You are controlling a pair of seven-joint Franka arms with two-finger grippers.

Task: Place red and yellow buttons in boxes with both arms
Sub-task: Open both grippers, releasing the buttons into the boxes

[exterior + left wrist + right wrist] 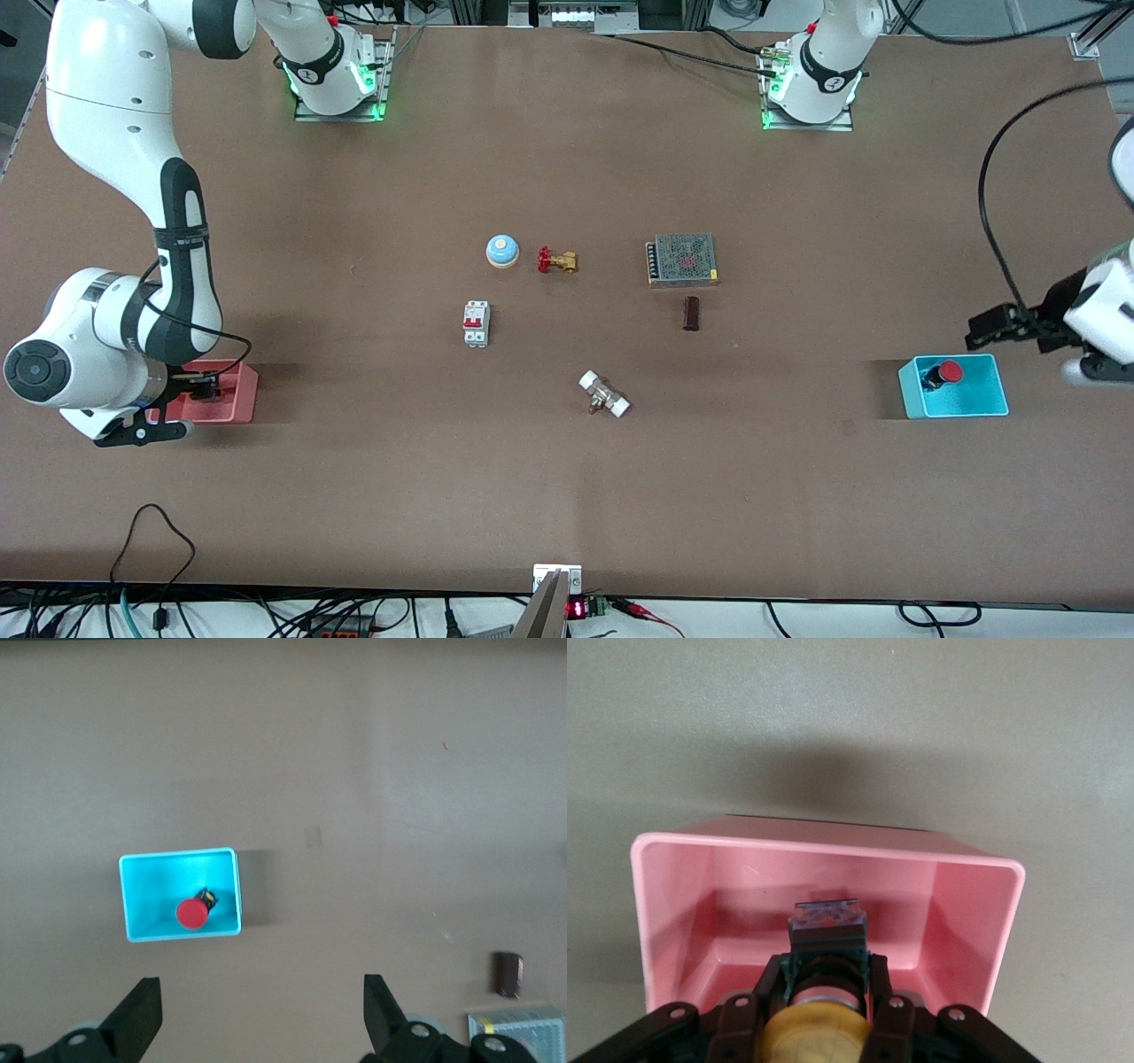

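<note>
My right gripper (200, 384) is shut on the yellow button (819, 1028). It holds the button by its black body, low inside the pink box (241, 396), whose rim (833, 843) shows in the right wrist view. The fingers (890, 1010) clamp both sides of the button. The red button (946, 372) lies in the cyan box (974, 409). The left wrist view also shows the red button (191, 913) in the cyan box (142, 904). My left gripper (983, 330) is open and empty, up over the table beside the cyan box (261, 1019).
Mid-table stand a blue dome bell (501, 251), a brass valve with a red handwheel (556, 260), a metal power supply (680, 259), a white circuit breaker (477, 323), a brown block (691, 313) and a white-ended fitting (604, 394).
</note>
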